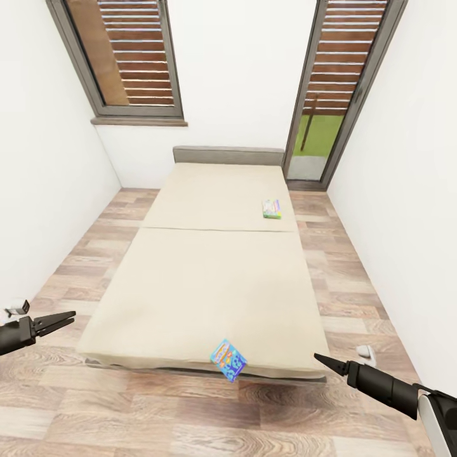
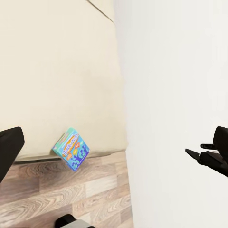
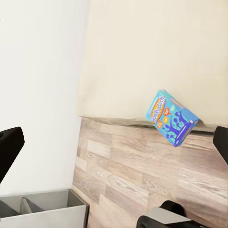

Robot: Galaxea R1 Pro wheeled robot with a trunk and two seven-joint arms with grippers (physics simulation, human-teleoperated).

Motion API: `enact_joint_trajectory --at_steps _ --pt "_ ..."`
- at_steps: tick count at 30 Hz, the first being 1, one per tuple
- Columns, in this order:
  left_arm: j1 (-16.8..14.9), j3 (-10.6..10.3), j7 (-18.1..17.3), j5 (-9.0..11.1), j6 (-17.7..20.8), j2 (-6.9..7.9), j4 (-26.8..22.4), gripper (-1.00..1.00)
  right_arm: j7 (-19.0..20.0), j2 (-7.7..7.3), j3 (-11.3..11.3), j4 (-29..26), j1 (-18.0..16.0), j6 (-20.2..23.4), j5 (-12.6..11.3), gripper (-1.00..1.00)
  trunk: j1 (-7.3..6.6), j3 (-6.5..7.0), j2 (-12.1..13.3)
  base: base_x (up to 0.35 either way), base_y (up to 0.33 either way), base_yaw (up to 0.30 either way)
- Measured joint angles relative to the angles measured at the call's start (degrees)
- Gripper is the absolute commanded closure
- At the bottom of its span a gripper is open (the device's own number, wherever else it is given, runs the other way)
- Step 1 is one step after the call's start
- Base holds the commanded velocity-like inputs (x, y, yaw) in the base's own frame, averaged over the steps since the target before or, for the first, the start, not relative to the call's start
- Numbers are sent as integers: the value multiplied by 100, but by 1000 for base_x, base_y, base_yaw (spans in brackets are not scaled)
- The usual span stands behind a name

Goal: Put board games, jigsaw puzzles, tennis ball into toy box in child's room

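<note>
Two board games show on the beige bed [image 1: 209,279]. A blue and orange box [image 1: 228,359] [image 2: 71,148] [image 3: 173,117] tilts over the bed's foot edge, partly off the mattress. A green-edged box [image 1: 271,209] lies flat on the far right part of the bed, near the grey headboard [image 1: 228,155]. My left gripper [image 1: 68,317] [image 2: 114,147] hovers open over the floor left of the bed's foot corner. Right of the blue box, my right gripper [image 1: 322,360] [image 3: 114,142] is open and holds nothing. A grey box with dividers, likely the toy box, shows in my right wrist view; the table is out of view.
White walls close in on both sides, with strips of wood floor [image 1: 190,406] between them and the bed. A shuttered window [image 1: 130,57] and a glass door [image 1: 330,95] stand at the far end. Small white parts of my grippers show against the floor.
</note>
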Motion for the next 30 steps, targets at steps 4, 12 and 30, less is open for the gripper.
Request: enact_joint_trajectory --at_steps 4,12,30 --pt "0 0 0 -9 -4 3 0 -100 -10 0 0 1 0 -1 -1 -100 0 38 0 13 8 0" --pt "0 0 0 5 0 -6 0 -100 -49 181 -8 1 0 0 33 -100 0 114 0 2 1 0" --pt "0 -6 -10 1 0 -17 -1 -100 -306 306 -14 73 0 0 41 -100 0 284 1 0 81 0"
